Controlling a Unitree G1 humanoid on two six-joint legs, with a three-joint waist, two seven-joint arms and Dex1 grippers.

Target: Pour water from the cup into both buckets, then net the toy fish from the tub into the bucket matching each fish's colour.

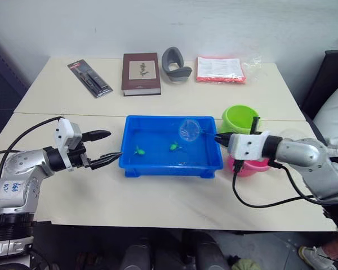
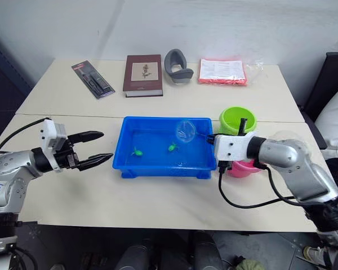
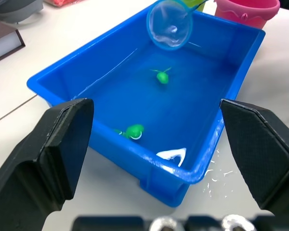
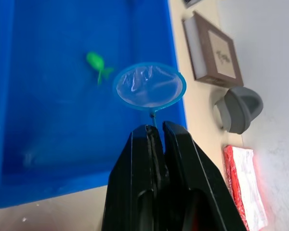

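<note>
The blue tub (image 1: 169,167) holds water and two green toy fish (image 1: 139,150) (image 1: 174,147). My right gripper (image 1: 218,136) is shut on the thin handle of the net (image 1: 189,130), whose blue hoop hangs over the tub's far right part, above the water. In the right wrist view the net (image 4: 149,85) is empty, with a green fish (image 4: 97,62) beside it. The lime green bucket (image 1: 239,118) and pink bucket (image 1: 248,166) stand right of the tub, partly behind my right arm. My left gripper (image 1: 106,147) is open, just left of the tub. A clear curved shape (image 2: 285,135) behind my right forearm may be the cup.
Along the far table lie a black tool in its pack (image 1: 90,78), a brown book (image 1: 141,73), a grey curved object (image 1: 175,64) and a red-edged packet (image 1: 220,69). A seam runs between the two tables behind the tub. A dark chair (image 1: 332,73) stands at the right.
</note>
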